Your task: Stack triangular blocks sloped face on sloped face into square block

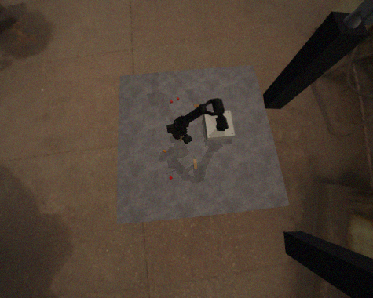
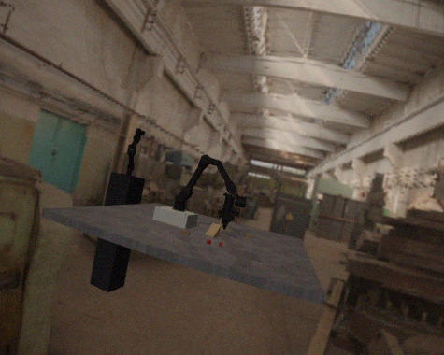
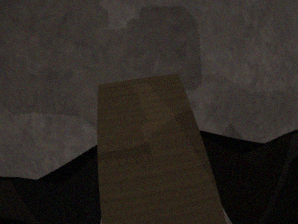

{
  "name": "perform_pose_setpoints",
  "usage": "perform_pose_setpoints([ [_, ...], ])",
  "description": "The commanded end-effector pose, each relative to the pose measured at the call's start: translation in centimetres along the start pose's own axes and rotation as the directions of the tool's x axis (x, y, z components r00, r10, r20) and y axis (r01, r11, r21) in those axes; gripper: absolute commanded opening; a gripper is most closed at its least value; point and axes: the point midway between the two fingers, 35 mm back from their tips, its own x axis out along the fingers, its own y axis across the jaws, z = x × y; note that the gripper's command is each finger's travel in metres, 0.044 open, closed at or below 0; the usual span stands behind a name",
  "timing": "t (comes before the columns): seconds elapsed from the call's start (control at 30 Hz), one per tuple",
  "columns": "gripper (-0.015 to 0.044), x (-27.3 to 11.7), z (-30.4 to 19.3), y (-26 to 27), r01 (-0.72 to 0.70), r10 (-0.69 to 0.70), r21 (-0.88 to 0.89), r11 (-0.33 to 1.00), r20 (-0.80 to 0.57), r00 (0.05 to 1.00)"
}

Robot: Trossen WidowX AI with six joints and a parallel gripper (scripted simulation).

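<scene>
My gripper [image 1: 182, 137] [image 2: 224, 226] [image 3: 148, 140] is shut on one wooden triangular block [image 2: 213, 230] [image 3: 145, 145], which fills the space between the dark fingers in the wrist view. In the exterior view it sticks out to the left of the fingers, with a slanted face showing. The arm hides most of it in the top view. Whether it touches the table is unclear. The other triangular block [image 1: 195, 163] stands on the table, apart from the gripper; only a sliver shows behind the held one in the exterior view, and the wrist view does not show it.
Two small red things [image 1: 171, 101] [image 1: 177, 99] [image 2: 208, 242] [image 2: 221, 244] lie on the table [image 1: 239, 176] [image 2: 270, 271]; another red thing [image 1: 170, 178] lies across from them. Small orange pieces [image 1: 196, 106] [image 1: 164, 150] [image 2: 185, 232] [image 2: 249, 236] lie nearby. The arm stands on a pale box [image 1: 228, 121] [image 2: 172, 217].
</scene>
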Motion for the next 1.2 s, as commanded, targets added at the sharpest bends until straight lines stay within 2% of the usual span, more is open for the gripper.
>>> perform_pose_setpoints([
  [0.0, 0.0, -0.03, 0.04, -0.05, 0.006, -0.006, -0.136, 0.991, 0.003, 1.0],
  [0.3, 0.0, -0.03, 0.03, -0.03, 0.008, -0.006, -0.347, 0.938, 0.004, 1.0],
  [0.73, 0.0, -0.03, 0.01, 0.0, 0.01, -0.007, -0.652, 0.758, 0.007, 1.0],
  [1.17, 0.0, -0.03, -0.02, 0.02, 0.012, -0.007, -0.883, 0.469, 0.01, 1.0],
])
